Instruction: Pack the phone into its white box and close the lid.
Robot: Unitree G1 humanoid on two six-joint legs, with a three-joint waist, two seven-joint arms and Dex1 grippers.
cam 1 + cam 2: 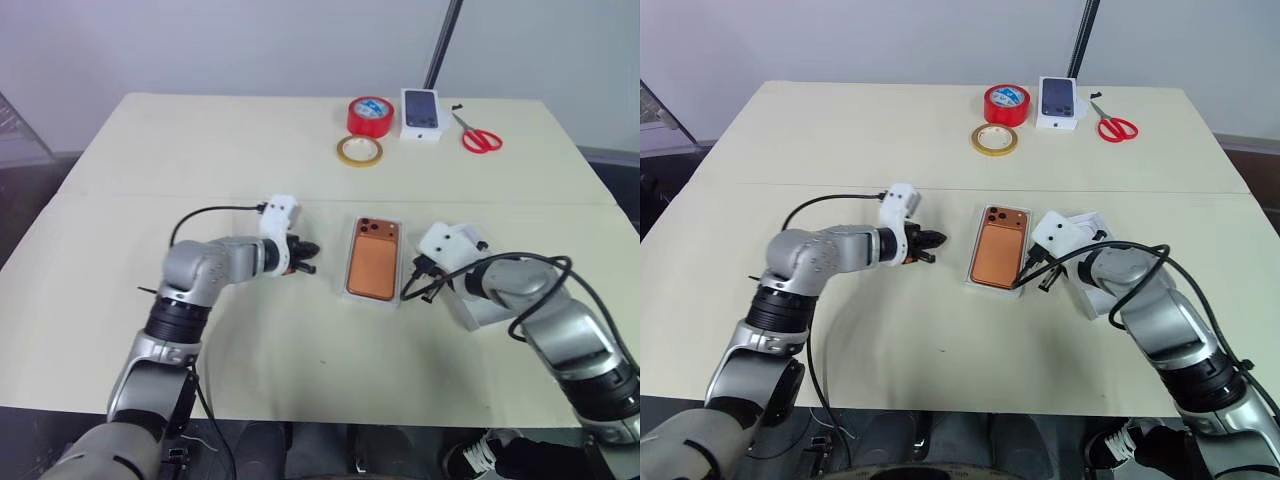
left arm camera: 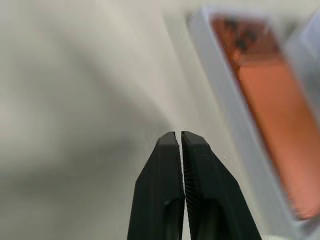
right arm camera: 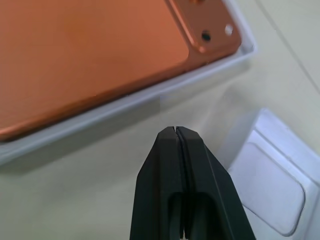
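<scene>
The phone point(image 1: 373, 260) lies camera-side up inside the white box point(image 1: 348, 290), near the middle of the table point(image 1: 200, 150). Its long axis runs away from the robot, with the lens cluster at the far end. The box rim shows as a thin white border around the phone, so the phone looks already seated; the lid is what remains.

The left gripper point(image 1: 308, 256) hovers just beside the box's left long edge, apart from it, fingers pressed together on nothing. The right gripper point(image 1: 412, 285) sits just off the right long edge about midway along the box, also pinched shut and empty. In the right wrist view the closed fingertips point(image 3: 176, 136) point at the table between the box wall and a thin white moulded tray point(image 3: 272, 190) with a rounded recess.

That tray lies to the right of the box, partly under the right wrist. A white piece beneath the right forearm point(image 1: 480, 312) may be the lid, but I cannot tell. If so, the right arm is the nearer one, and the lid must travel leftwards, its long side lined up with the phone's.

Well apart at the far edge are a red tape roll point(image 1: 370, 115), a yellow tape ring point(image 1: 359, 151), a small box picturing a dark phone point(image 1: 421, 113), and red scissors point(image 1: 478, 135).
</scene>
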